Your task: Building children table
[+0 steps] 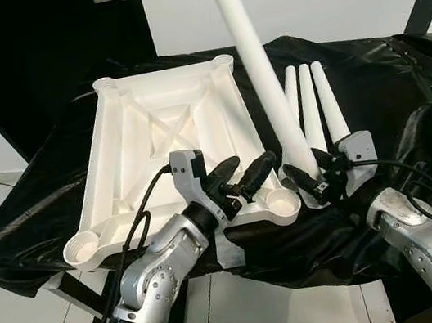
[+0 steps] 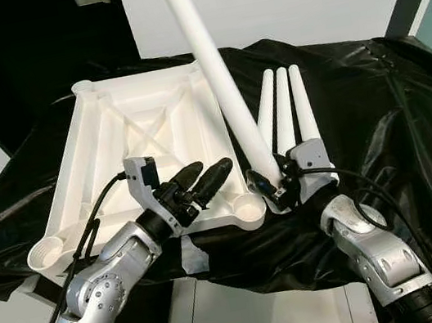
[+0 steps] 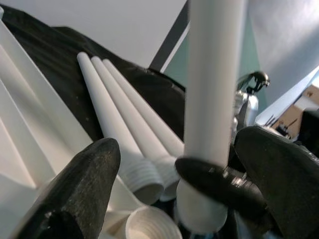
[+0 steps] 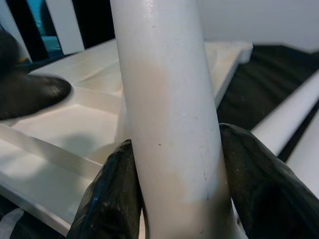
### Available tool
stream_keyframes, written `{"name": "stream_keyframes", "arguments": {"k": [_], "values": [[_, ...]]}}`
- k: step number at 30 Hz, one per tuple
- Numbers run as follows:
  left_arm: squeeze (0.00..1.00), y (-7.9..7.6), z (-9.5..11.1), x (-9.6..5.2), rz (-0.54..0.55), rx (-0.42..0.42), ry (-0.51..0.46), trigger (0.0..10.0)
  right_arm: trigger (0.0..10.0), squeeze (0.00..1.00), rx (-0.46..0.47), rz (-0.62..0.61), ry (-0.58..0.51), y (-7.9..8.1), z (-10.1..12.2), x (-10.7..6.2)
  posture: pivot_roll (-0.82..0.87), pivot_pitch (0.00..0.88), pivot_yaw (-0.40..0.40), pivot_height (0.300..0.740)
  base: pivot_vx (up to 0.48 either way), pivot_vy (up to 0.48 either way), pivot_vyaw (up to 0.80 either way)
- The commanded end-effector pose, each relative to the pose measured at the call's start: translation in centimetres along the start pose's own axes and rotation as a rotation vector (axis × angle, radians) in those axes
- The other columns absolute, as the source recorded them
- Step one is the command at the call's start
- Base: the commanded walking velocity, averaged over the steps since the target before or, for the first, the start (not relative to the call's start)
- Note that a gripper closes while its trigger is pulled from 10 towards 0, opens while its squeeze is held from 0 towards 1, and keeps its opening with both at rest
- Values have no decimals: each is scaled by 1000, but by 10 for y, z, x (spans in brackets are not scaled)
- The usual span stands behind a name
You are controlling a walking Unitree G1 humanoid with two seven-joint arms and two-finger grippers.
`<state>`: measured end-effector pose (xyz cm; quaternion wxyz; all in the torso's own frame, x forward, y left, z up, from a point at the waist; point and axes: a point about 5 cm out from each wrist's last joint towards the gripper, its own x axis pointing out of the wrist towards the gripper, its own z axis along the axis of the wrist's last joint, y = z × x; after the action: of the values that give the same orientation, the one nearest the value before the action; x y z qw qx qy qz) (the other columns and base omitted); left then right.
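The long white tapered plastic leg (image 1: 261, 71) is clamped near its threaded end in the right gripper (image 1: 312, 178), tilted just beside the near right corner socket (image 1: 279, 199) of the inverted white ribbed plastic table top (image 1: 165, 145) on the black-draped tabletop (image 1: 387, 91). The leg should be brought upright over the socket before it is turned. The left gripper (image 1: 242, 175), fingers apart, hovers over that corner.

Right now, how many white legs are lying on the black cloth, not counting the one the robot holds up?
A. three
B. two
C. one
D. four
A: three legs lie side by side on the black cloth beside the upturned tabletop, while the right gripper is shut on a fourth leg that stands nearly upright.
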<state>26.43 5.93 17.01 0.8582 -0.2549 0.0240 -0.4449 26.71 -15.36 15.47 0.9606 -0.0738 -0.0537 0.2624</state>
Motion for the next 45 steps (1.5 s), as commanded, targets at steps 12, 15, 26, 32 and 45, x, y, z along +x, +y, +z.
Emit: {"name": "stream_keyframes", "arguments": {"k": [12,15,26,32,45], "values": [[373,-23,48,9,-438,15,-241,10000,10000,0,-94,40,6,10,-8,-16,166,0,-5,740,0,0,0],[0,-22,48,16,-414,38,-244,10000,10000,0,-116,48,2,12,-7,-16,160,0,-3,740,0,0,0],[0,-28,49,42,-386,74,-279,10000,10000,0,-163,82,-4,15,-7,-15,157,0,-5,740,0,0,0],[0,-27,55,53,-345,76,-315,0,10000,0,-183,93,0,16,-8,-17,154,0,1,740,0,0,0],[0,-27,56,52,-352,113,-350,0,10000,0,-154,25,-12,12,-1,-12,151,0,9,740,0,0,0]]}}
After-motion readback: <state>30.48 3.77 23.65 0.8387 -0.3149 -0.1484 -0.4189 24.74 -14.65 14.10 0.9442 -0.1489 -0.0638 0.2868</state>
